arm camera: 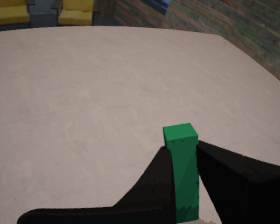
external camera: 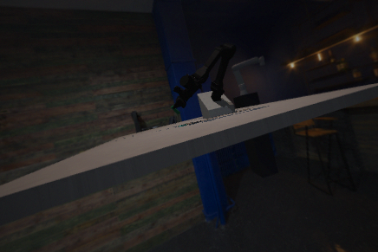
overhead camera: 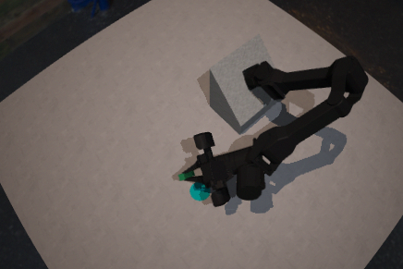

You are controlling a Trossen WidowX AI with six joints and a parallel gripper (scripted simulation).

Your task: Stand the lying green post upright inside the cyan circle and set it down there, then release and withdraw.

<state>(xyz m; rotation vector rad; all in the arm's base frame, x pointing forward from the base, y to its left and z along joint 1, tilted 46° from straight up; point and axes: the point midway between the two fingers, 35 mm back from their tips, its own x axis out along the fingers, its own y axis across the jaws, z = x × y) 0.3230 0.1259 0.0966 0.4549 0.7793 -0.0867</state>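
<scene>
The green post (overhead camera: pixel 186 176) (external camera: pixel 175 109) (arm camera: pixel 185 175) is held between the fingers of my gripper (overhead camera: pixel 189 174) (external camera: pixel 177 106) (arm camera: pixel 180 151), which is shut on it. The exterior view shows the post tilted and raised above the table. In the wrist view its end face sticks out past the fingertips, and its lower part runs down between the fingers. The cyan circle (overhead camera: pixel 199 192) lies flat on the table, just beside the gripper in the top view, with a small part of it in shadow. The circle is not visible in the wrist view.
A grey wedge-shaped block (overhead camera: pixel 231 77) (external camera: pixel 212 106) stands on the table (overhead camera: pixel 116 104) (external camera: pixel 130 145) (arm camera: pixel 81 100) near the arm's base. The arm reaches around the block's side in the top view. The far table edge shows in the wrist view.
</scene>
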